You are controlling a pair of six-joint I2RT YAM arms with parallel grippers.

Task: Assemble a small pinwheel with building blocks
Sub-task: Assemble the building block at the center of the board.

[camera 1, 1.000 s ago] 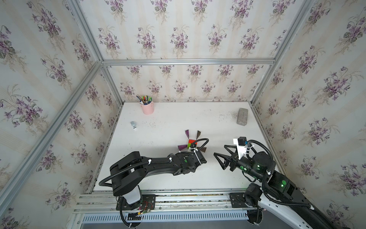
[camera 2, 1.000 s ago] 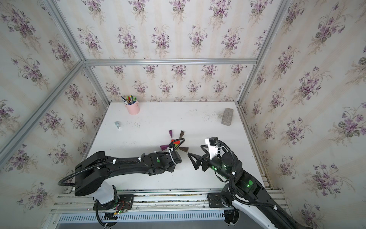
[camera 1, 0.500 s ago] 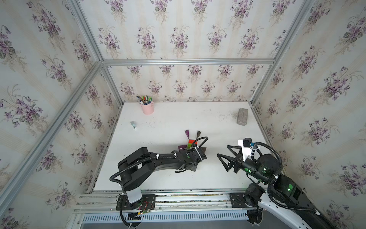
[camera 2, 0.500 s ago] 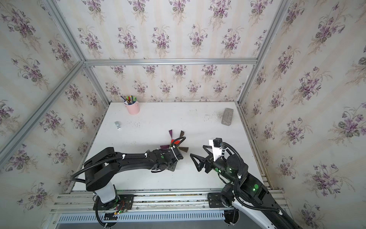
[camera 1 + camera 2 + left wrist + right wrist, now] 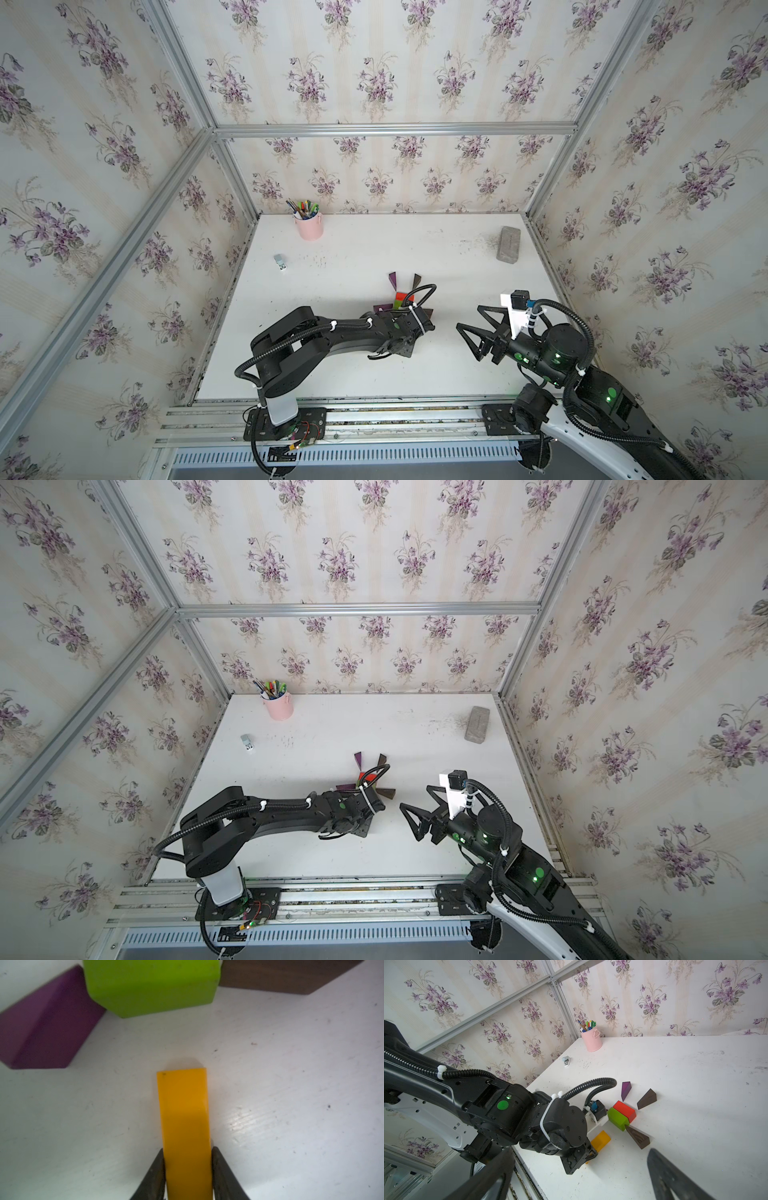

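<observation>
My left gripper (image 5: 187,1151) is shut on a yellow block (image 5: 185,1118), its fingers (image 5: 158,1169) pressed against both long sides. The yellow block (image 5: 601,1139) points at the green block (image 5: 151,985) with a gap of bare table between them. Green (image 5: 617,1119) and red (image 5: 625,1108) blocks lie side by side as the pinwheel's centre. Around them lie a purple wedge (image 5: 625,1090), two brown wedges (image 5: 646,1098) (image 5: 637,1136) and a second purple wedge (image 5: 45,1026). In both top views the left arm (image 5: 399,332) hides the yellow block. My right gripper (image 5: 468,318) hangs open and empty, right of the blocks.
A pink pen cup (image 5: 308,226) stands at the back left of the white table (image 5: 374,253). A grey slab (image 5: 508,244) lies at the back right, and a small grey-white object (image 5: 280,262) near the left wall. Papered walls enclose three sides.
My left gripper has closed onto the yellow block, and the left arm's elbow has swung right. The right gripper has drawn back a little to the right, still open.
</observation>
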